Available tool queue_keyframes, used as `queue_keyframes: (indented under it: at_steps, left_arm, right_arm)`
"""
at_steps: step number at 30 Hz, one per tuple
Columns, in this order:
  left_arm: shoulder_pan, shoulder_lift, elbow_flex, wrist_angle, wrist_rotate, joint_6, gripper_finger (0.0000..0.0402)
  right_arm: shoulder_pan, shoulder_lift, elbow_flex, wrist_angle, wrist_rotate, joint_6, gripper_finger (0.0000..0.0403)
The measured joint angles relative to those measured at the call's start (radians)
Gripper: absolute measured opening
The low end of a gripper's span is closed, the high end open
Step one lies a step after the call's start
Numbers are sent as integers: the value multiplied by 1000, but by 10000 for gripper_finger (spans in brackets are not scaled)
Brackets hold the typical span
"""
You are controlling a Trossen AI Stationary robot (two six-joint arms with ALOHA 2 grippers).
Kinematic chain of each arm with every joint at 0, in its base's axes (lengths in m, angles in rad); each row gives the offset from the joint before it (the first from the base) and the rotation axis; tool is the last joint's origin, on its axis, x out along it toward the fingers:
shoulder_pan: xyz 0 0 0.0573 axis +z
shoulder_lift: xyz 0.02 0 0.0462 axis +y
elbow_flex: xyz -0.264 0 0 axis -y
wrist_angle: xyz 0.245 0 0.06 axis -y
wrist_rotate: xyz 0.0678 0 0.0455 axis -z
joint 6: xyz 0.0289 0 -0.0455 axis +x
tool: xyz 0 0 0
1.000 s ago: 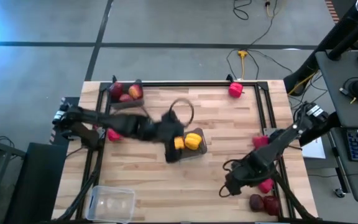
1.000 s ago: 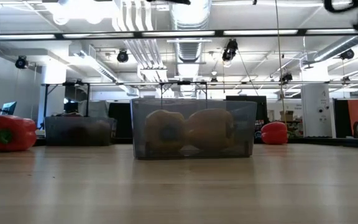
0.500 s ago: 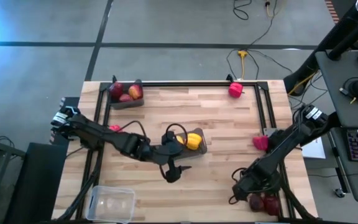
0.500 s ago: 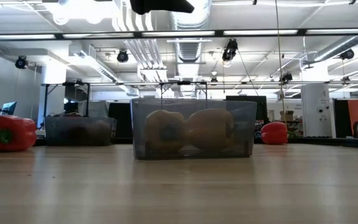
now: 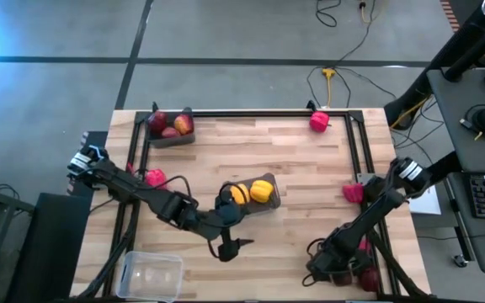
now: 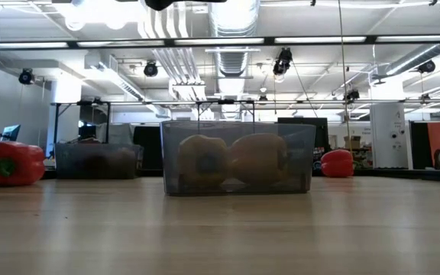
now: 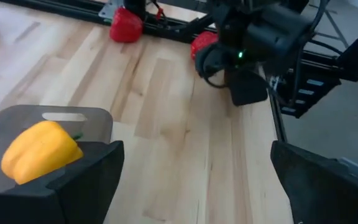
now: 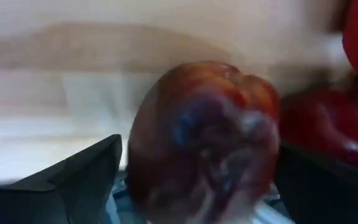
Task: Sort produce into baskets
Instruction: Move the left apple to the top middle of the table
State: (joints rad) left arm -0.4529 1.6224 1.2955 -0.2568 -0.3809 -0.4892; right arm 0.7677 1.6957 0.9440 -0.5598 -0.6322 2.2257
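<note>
**Produce and baskets around the middle grey bin**

The middle grey bin holds two yellow peppers. Far-left of it, a second grey bin holds apples. Near-left sits an empty clear bin. Red peppers lie left, far-right and right; dark-red fruit sits near-right.

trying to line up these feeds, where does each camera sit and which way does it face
High: above the table, looking straight down; both arms show, left gripper and right gripper.
Low: at table-top height, looking level across at the grey bin; almost none of the robot shows.
Left wrist: on the left arm, looking past its open fingers across the table at the right arm.
Right wrist: on the right arm, close on a dark-red apple.
Shared: high, low and left wrist all see the yellow peppers.
</note>
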Motion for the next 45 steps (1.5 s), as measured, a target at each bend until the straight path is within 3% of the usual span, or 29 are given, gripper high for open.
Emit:
queue_keyframes:
  at_steps: [5, 10, 15, 17, 22, 24, 26, 32, 37, 40, 45]
  left_arm:
    - [-1, 0, 0, 6, -26, 8, 388]
    - [-1, -20, 0, 60, -29, -2, 388]
    - [-2, -87, 2, 126, -29, 17, 388]
    - [-2, -122, 2, 130, -29, 52, 388]
    - [-7, -203, 2, 79, -29, 106, 388]
    - [-18, -235, 1, 13, -30, 69, 388]
    - [-35, -265, 1, -54, -30, 35, 388]
    - [-116, -326, 0, -343, -156, -138, 388]
    - [-214, -368, 0, -585, -287, -412, 388]
    - [-245, -384, 0, -722, -280, -562, 388]
    - [-244, -388, -1, -1009, -193, -803, 382]
  right_arm:
    - [-1, 37, 5, 16, -3, -15, 329]
    - [-8, 38, 57, -15, 64, -95, 267]
    - [-78, 19, 198, -189, 165, -248, 264]
    - [-130, 14, 282, -320, 256, -374, 264]
    - [-304, 7, 518, -660, 597, -770, 264]
    - [-394, 7, 589, -715, 714, -903, 264]
    - [-508, 7, 631, -694, 766, -1042, 264]
    - [-840, 52, 643, -464, 764, -1434, 264]
    - [-1032, 135, 651, -338, 685, -1614, 264]
    - [-1099, 203, 652, -280, 613, -1687, 264]
    - [-1134, 315, 651, -238, 598, -1783, 275]
